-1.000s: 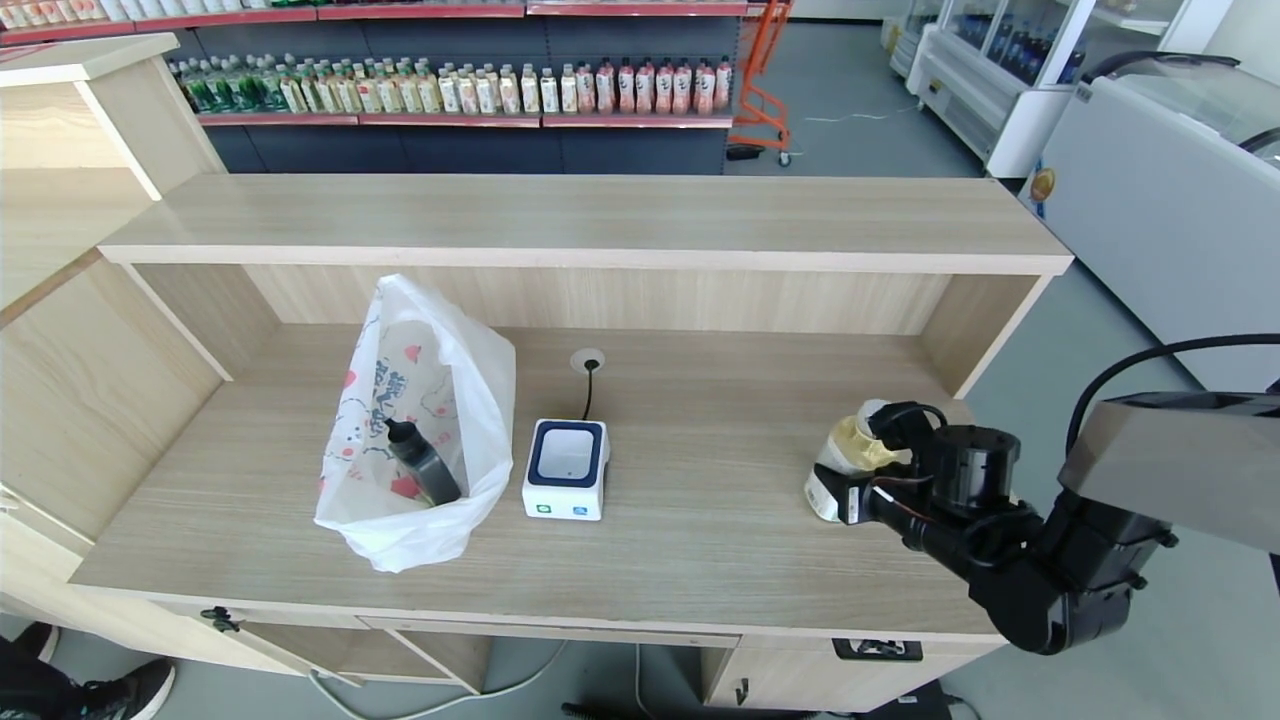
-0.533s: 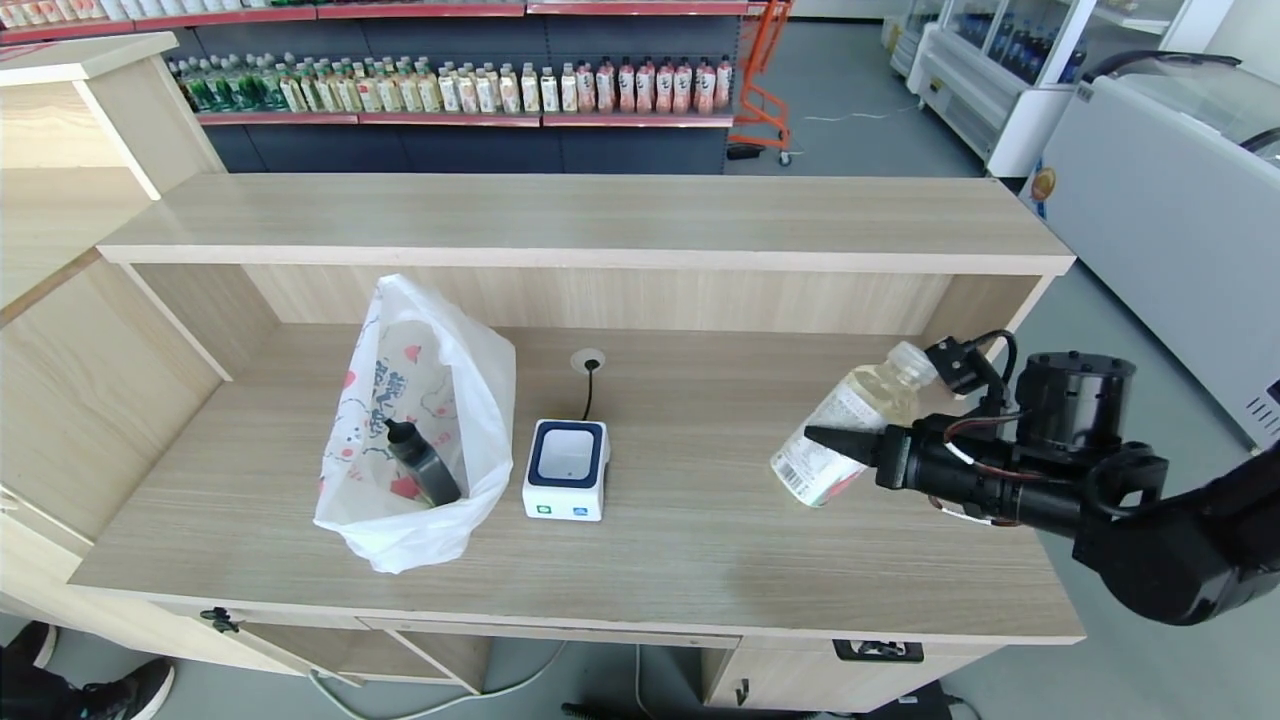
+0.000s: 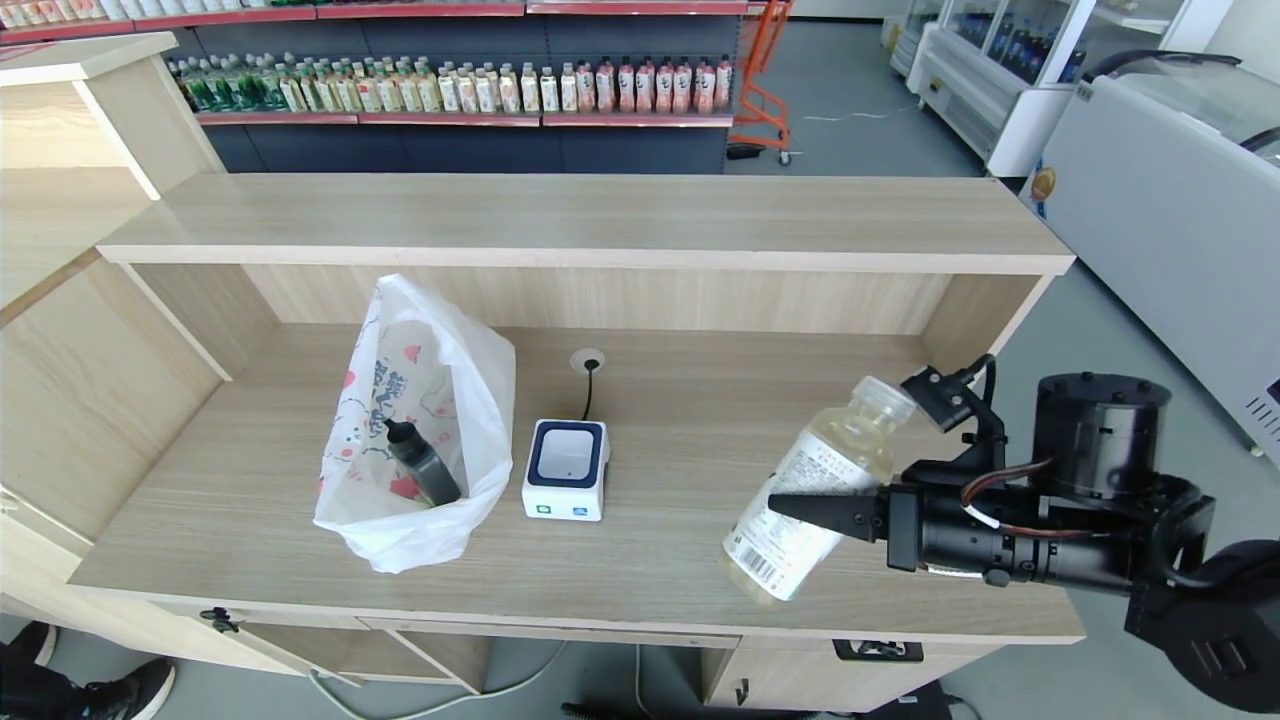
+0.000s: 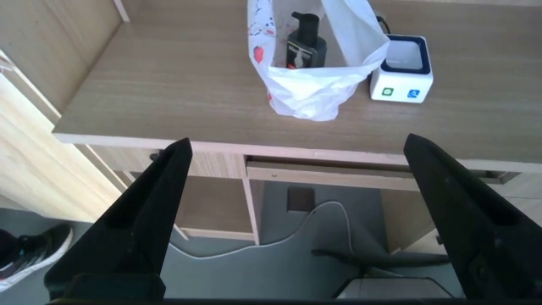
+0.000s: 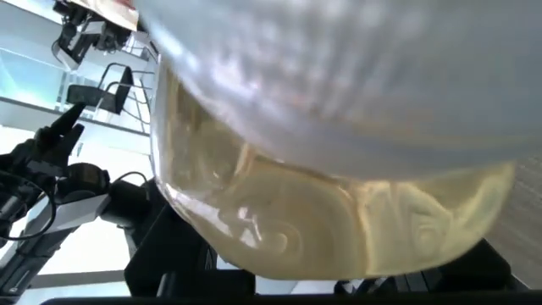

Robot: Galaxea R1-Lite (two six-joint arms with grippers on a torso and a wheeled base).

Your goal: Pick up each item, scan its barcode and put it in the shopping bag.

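Right hand (image 3: 800, 508) is closed on a clear bottle (image 3: 835, 460) of pale yellow liquid, gripped across the labelled body. The bottle is held well to the right of the scanner (image 3: 566, 468), tilted, with its white cap pointing up and away from the scanner and its base lowered toward the near edge of the table (image 3: 660, 560). It appears to be lifted clear of the table. A barcode is seen on the label near the base, facing up rather than toward the scanner.

Left hand (image 4: 298, 146) is spread wide and holds nothing. It is kept off the table's edge on the near side of the scanner.

The shopping bag (image 3: 480, 380) stands just to the left of the scanner, mouth open, with a dark bottle (image 3: 422, 468) already inside.

Step judged: pick-up done, scan not yet made.

Next move, as judged: the bottle is to be carried leftward until it is over the scanner's window, and rolled so the barcode faces down into it. Only then is it to be taken on to the bag. The tilt should be watched so the base does not strike the scanner.
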